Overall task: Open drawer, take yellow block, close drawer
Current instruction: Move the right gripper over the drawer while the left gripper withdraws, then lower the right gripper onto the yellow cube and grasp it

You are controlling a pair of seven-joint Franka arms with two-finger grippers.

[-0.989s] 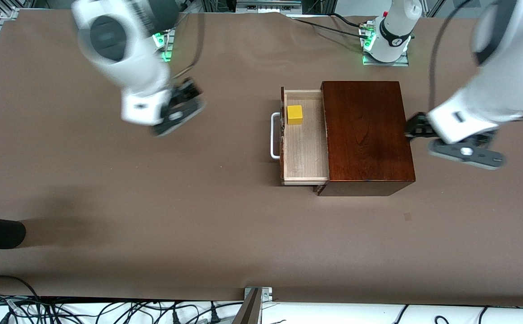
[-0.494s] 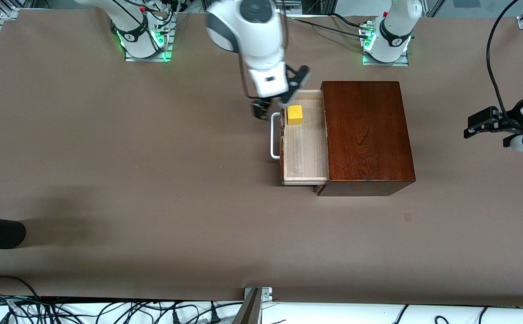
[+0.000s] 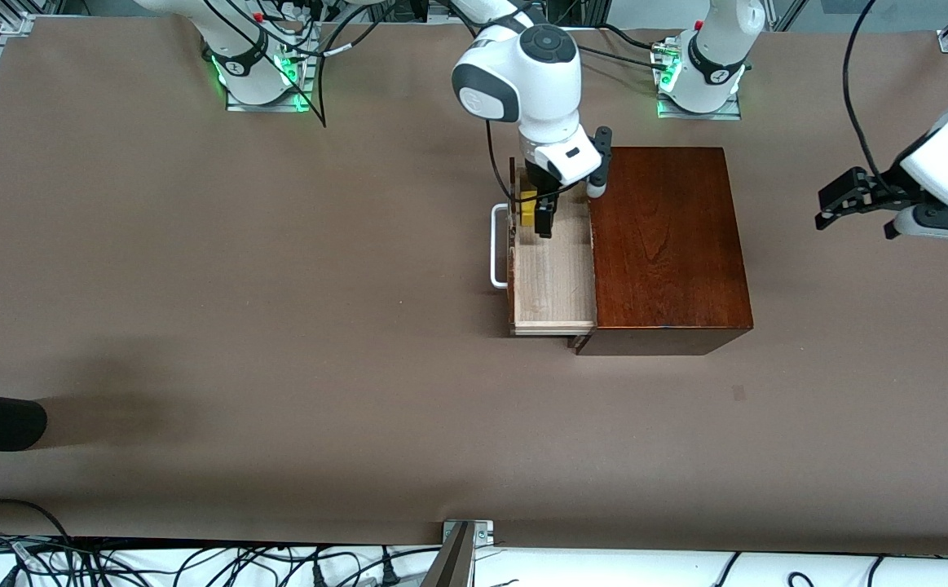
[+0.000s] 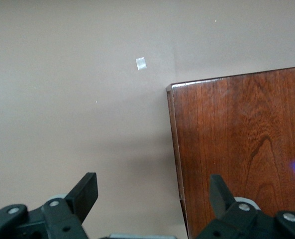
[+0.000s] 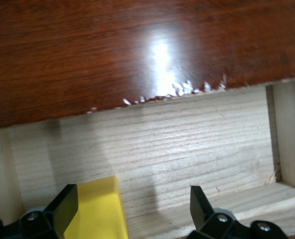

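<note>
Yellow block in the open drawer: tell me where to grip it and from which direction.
Grip the yellow block across two opposite flat faces, coming straight down from above. It sits low in the drawer, close to the drawer's front and its corner, so a sideways approach looks blocked. The right end effector hangs open over it, though in the right wrist view the block sits off-centre toward one finger; centring first seems wise.

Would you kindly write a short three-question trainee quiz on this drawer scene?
1. True or false: the drawer stands open.
2. The yellow block lies: A) on the box, B) in the drawer, C) on the table.
3. Which gripper is over the drawer?

Key
1. True.
2. B.
3. The right gripper, open beside the block; the left gripper waits open over the table at the left arm's end.
</note>
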